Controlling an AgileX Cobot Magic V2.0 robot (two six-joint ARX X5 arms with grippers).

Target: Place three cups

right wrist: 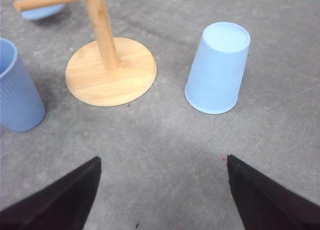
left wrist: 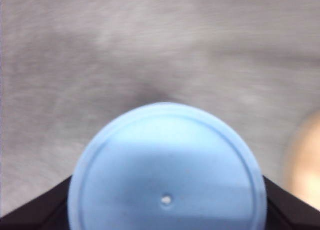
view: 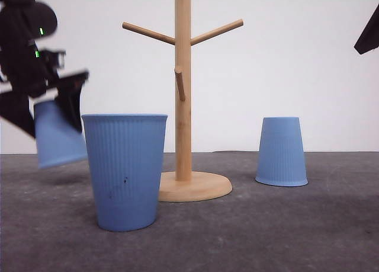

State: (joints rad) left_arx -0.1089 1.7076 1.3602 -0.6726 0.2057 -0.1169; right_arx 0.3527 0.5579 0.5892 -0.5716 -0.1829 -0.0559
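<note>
Three blue ribbed cups are in view. One cup (view: 125, 171) stands upright near the front, left of centre. A second cup (view: 282, 152) stands upside down on the right, also seen in the right wrist view (right wrist: 218, 67). The third cup (view: 54, 140) hangs tilted above the table at the far left, with my left gripper (view: 47, 113) shut on its sides. Its flat base (left wrist: 166, 170) faces the left wrist camera between the two black fingers (left wrist: 30, 212). My right gripper (right wrist: 162, 190) is open over bare table, short of the upside-down cup.
A wooden cup tree (view: 183, 100) with angled pegs stands on a round base (right wrist: 111, 69) between the upright and upside-down cups. The grey table (view: 266, 230) has free room at the front right. Part of my right arm (view: 368, 32) shows at the upper right.
</note>
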